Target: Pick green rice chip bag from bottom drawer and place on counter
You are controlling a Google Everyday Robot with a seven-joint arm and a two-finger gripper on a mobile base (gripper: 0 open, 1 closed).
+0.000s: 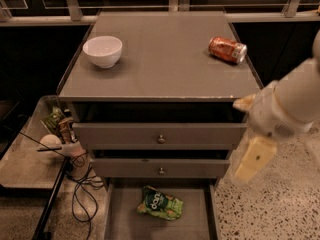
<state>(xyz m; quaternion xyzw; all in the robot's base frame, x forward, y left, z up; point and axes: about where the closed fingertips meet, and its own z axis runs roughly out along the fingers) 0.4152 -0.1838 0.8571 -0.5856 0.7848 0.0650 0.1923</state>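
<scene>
Item one, the grey three-drawer cabinet (200, 134), fills the middle of your view and stands on a speckled floor (272, 211). Its worktop (165, 64) is a flat grey rectangle with a slight raised rim. The bottom drawer (125, 219), lowest and narrowest in view, is pulled out toward you at the near edge, showing a shallow flat tray. The two upper drawers sit partly open above it: the top drawer (115, 133) and the middle drawer (125, 168), each with a small round knob at its centre. The robot's white arm (300, 96) comes in from the right, beside the cabinet's right front corner. At its end is the gripper (240, 140), just off the right ends of the upper drawers, above and to the right of the bottom drawer. Its cream jaws stand apart and hold nothing. At the left a low side table (22, 166) carries small clutter, with dark cables (82, 196) hanging beside it. A white bowl (102, 50) stands upright on the far left of the worktop. The green rice chip bag (160, 204) lies flat in the bottom drawer, near its middle, well apart from the gripper. An orange soda can (227, 50) lies on its side at the far right of the worktop.
</scene>
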